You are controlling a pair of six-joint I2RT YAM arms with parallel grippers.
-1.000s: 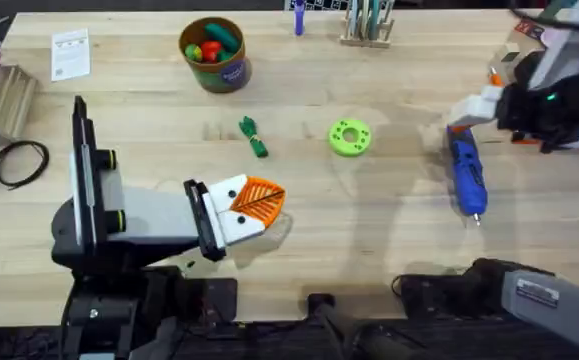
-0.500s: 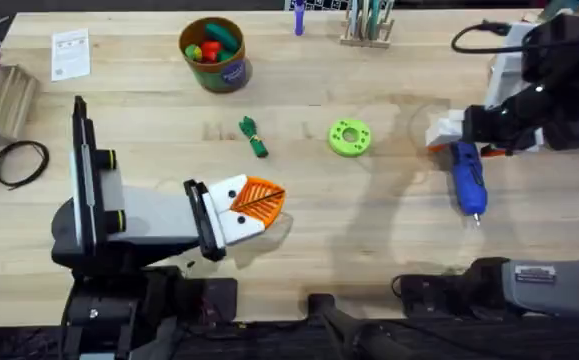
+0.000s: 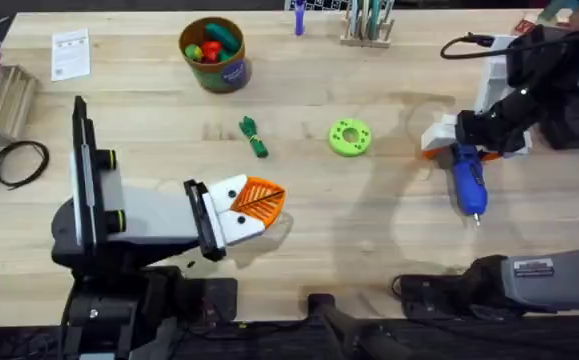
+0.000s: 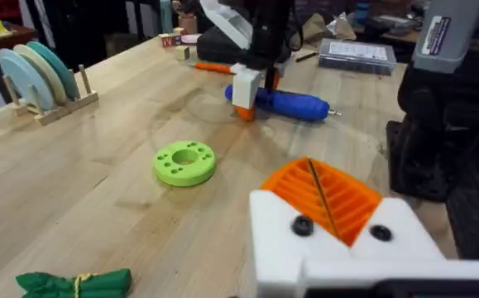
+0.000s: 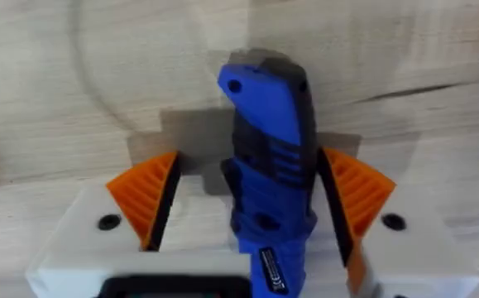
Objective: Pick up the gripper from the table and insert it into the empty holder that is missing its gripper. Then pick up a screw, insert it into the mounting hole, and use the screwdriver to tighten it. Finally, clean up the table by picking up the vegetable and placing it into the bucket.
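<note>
At the overhead's right, your right tool (image 5: 247, 207) straddles the screwdriver (image 5: 268, 178), pads wide; left tool (image 3: 254, 205) looks pressed closed.

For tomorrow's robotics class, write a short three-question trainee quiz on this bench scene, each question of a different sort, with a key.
1. True or false: the right claw has its pads either side of the screwdriver.
2. Multiple choice: the vegetable lies (A) inside the bucket, (B) on the table left of the green disc, (C) under the screwdriver.
3. Fill in: the left claw rests low near the table's ____ edge.

Key: 1 true; 2 B; 3 front, nearest the arms' bases.
</note>
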